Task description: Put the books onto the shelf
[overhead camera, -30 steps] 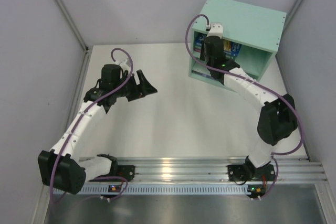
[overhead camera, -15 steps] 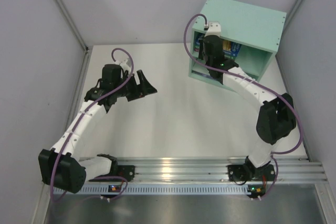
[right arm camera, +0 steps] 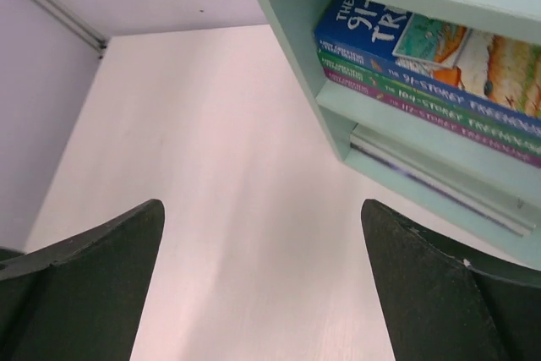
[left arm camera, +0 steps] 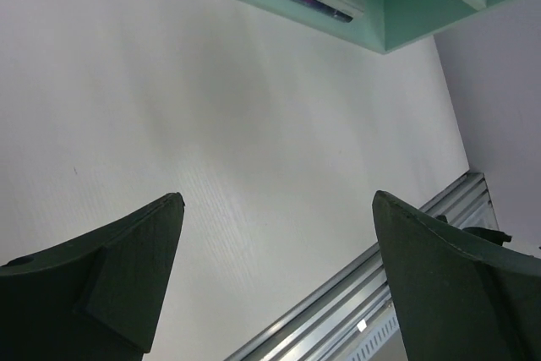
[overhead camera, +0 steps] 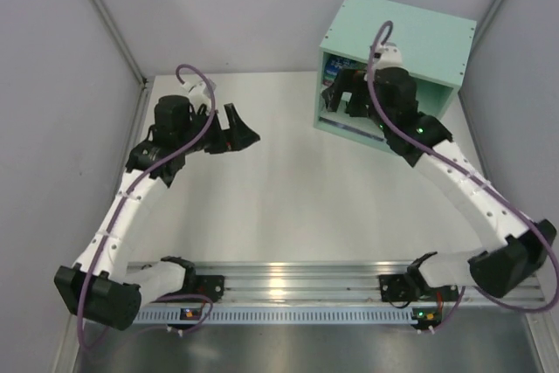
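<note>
The mint-green shelf (overhead camera: 410, 37) stands at the far right of the table. In the right wrist view three books lie stacked flat in its upper compartment (right arm camera: 338, 107): a blue one (right arm camera: 397, 40) on top, a green one (right arm camera: 423, 90) under it, a purple one (right arm camera: 448, 120) at the bottom. A thin dark book edge (right arm camera: 431, 179) shows in the lower compartment. My right gripper (right arm camera: 262, 209) is open and empty, just outside the shelf's front (overhead camera: 342, 98). My left gripper (overhead camera: 238, 133) hovers open and empty over the table's left half (left arm camera: 277, 200).
Grey walls enclose the white table (overhead camera: 288, 189) on three sides. An aluminium rail (overhead camera: 297, 281) with both arm bases runs along the near edge. The left wrist view shows the shelf's lower corner (left arm camera: 406, 6) far ahead of the fingers.
My right gripper has opened and drawn back out of the shelf, its arm swinging outward to the right. The left arm rose slightly and its jaws spread a bit wider.
</note>
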Controlling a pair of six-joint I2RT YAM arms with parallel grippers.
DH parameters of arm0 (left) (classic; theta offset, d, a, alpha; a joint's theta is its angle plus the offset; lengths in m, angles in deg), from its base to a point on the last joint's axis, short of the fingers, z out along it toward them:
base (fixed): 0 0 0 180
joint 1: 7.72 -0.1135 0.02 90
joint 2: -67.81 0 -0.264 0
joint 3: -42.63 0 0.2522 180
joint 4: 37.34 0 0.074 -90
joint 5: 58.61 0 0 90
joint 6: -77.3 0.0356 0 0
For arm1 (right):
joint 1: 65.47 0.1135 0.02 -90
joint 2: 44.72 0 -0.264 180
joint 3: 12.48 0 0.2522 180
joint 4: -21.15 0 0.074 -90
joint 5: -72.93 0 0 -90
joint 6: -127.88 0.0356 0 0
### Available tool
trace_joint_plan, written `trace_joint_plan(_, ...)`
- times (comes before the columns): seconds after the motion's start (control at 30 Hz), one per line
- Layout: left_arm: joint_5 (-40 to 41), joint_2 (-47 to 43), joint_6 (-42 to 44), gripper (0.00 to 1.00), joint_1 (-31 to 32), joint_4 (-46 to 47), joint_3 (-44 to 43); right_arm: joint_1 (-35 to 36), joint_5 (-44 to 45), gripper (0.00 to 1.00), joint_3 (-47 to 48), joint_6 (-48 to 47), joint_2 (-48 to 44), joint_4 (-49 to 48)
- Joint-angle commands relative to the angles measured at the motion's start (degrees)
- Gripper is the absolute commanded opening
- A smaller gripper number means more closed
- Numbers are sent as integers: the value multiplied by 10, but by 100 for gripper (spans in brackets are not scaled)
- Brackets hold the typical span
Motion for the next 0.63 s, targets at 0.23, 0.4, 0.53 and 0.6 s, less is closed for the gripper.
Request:
trace_joint_plan(0.23,-64,-82,50,99,1,1,-30,3,-30,100,-158,124,-290,149)
trace_joint_plan(0.4,-79,-130,54,99,2,15,31,2,-34,100,-209,110,-377,153)
trace_joint_plan(0.53,-87,-157,34,99,2,15,59,1,-36,100,-216,99,-400,159)
trace_joint_plan(0.6,-84,-163,30,99,2,17,61,2,-40,100,-211,97,-404,160)
